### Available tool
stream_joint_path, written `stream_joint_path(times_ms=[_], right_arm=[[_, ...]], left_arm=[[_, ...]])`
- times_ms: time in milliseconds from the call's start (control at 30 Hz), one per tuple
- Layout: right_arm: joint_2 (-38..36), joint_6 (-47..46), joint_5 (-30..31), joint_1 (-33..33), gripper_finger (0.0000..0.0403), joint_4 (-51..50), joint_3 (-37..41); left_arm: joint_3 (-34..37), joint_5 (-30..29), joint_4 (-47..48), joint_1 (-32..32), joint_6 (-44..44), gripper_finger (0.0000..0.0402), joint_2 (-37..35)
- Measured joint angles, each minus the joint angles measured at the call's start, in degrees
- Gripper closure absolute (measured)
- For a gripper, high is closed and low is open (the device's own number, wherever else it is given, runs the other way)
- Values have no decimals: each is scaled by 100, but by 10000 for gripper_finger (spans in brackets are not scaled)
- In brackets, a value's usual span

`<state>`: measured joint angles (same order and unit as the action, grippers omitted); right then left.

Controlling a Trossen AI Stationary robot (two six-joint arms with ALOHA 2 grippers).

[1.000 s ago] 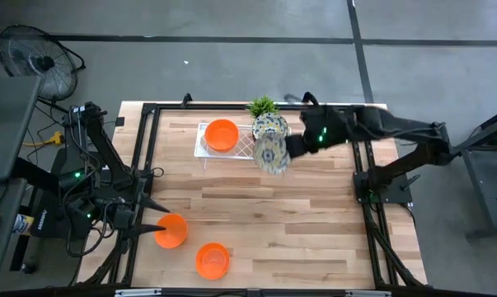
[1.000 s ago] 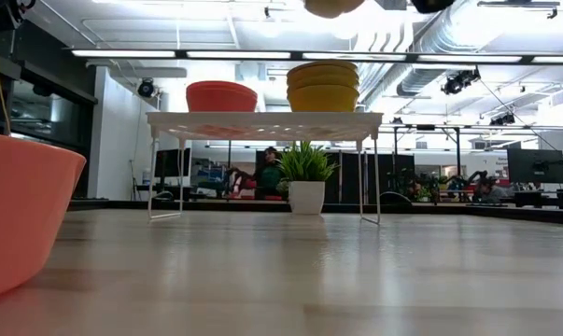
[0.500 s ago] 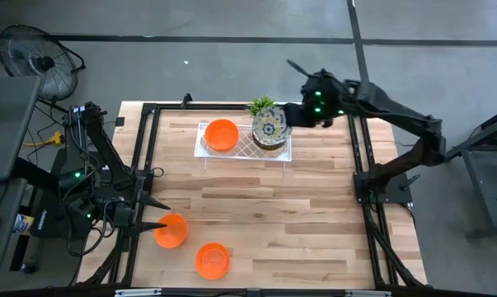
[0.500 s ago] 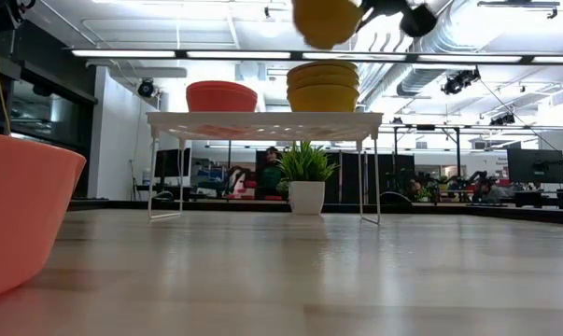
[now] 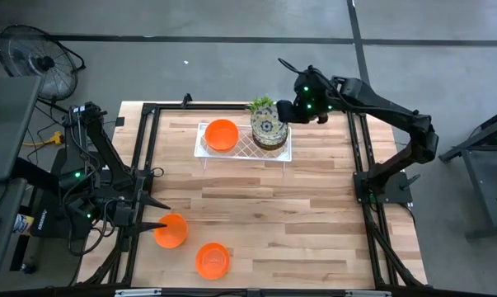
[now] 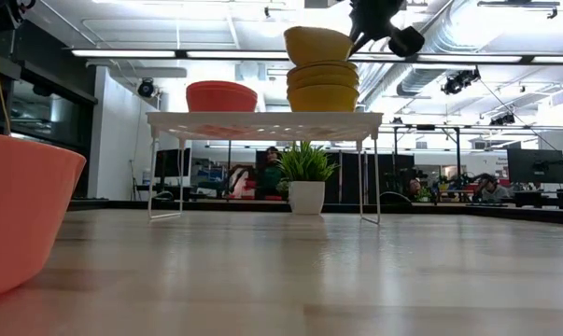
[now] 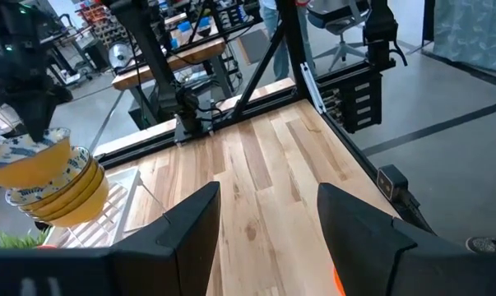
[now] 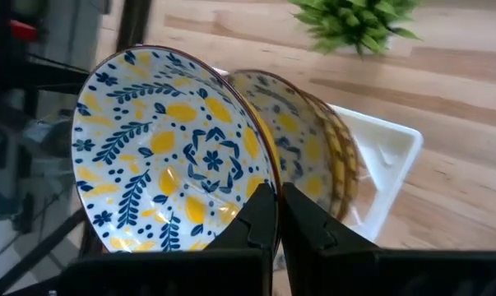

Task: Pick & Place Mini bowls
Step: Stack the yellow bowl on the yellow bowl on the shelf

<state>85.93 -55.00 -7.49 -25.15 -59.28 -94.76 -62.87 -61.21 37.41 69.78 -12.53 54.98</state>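
My right gripper [image 5: 288, 112] is shut on a cream bowl with a blue-and-yellow floral pattern [image 8: 169, 152], held just over the stack of floral bowls [image 6: 322, 87] on the white tray [image 5: 241, 149]. Whether the held bowl [image 6: 317, 45] touches the stack, I cannot tell. One orange bowl [image 5: 222, 134] sits on the tray beside the stack. Two more orange bowls [image 5: 171, 232] [image 5: 212, 260] rest on their bases near the table's near left corner. My left gripper [image 7: 268, 238] waits open next to the first of these. My right gripper pinches the floral bowl's rim [image 8: 266, 191], on the side toward the table's right, with one finger [image 8: 256, 224] on the patterned inner face and the other [image 8: 303, 228] outside. It comes slanting down from the table's right. The bowl is tilted.
A small green potted plant [image 5: 262, 106] stands just beyond the tray's far edge, close to my right gripper. The tray stands on thin legs [image 6: 367, 173] above the wooden table. The middle and near right of the table [image 5: 314, 231] are bare wood.
My right gripper has carried the floral bowl from over the tray's near edge toward the far edge and down onto the level of the stack. The bowl has turned only slightly and is still tilted.
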Motion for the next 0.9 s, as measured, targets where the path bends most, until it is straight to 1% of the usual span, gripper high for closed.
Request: stream_joint_path(times_ms=[133,600,900], right_arm=[[4,21,83,0,402,-402,0],[4,154,305,7,402,-215,0],[193,259,417,125,403,-260,0]], left_arm=[[0,0,0,0,-12,204,0],[0,6,2,0,-192,204,0],[0,28,15,0,-278,204,56]])
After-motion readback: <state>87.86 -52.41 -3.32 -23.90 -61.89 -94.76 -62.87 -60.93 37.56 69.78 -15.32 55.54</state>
